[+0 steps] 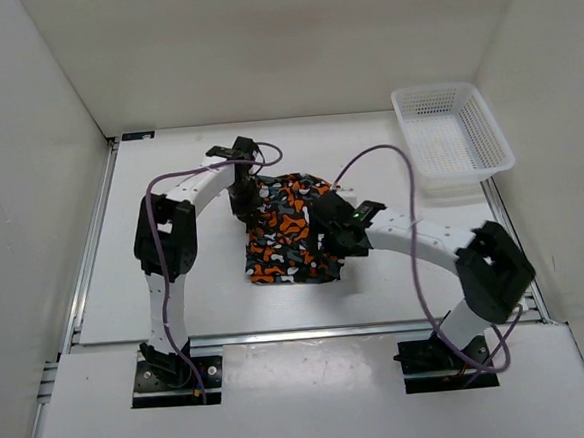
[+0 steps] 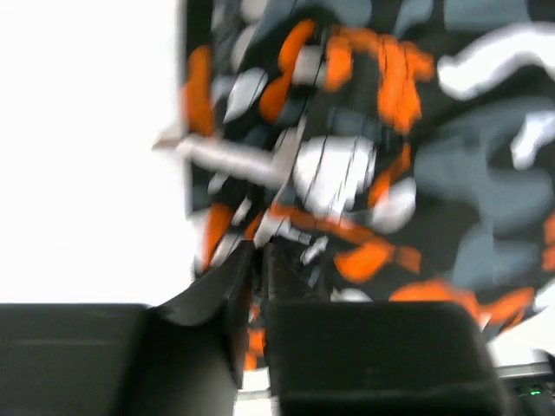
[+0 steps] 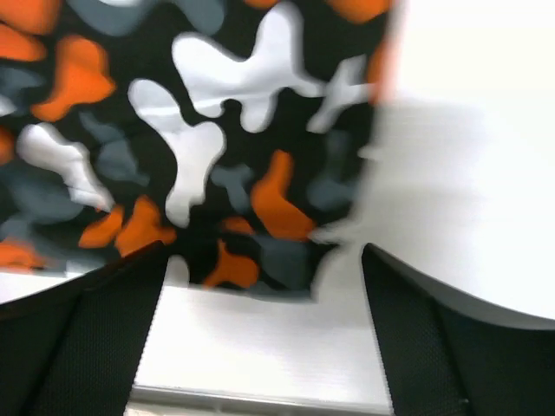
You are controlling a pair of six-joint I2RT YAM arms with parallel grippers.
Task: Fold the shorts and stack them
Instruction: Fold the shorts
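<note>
The camouflage shorts (image 1: 288,231) lie in the middle of the table in a roughly folded oblong. My left gripper (image 1: 242,202) is at their left edge. In the left wrist view its jaws (image 2: 258,253) are pressed together with a fold of the shorts (image 2: 373,147) pinched between them. My right gripper (image 1: 326,229) is at the shorts' right edge. In the right wrist view it (image 3: 264,260) is wide open and empty, with the shorts' edge (image 3: 217,130) just ahead of the fingertips (image 3: 130,286), low over the table.
A white mesh basket (image 1: 454,135) stands at the back right of the table. White walls close in the table on three sides. A purple cable loops over each arm.
</note>
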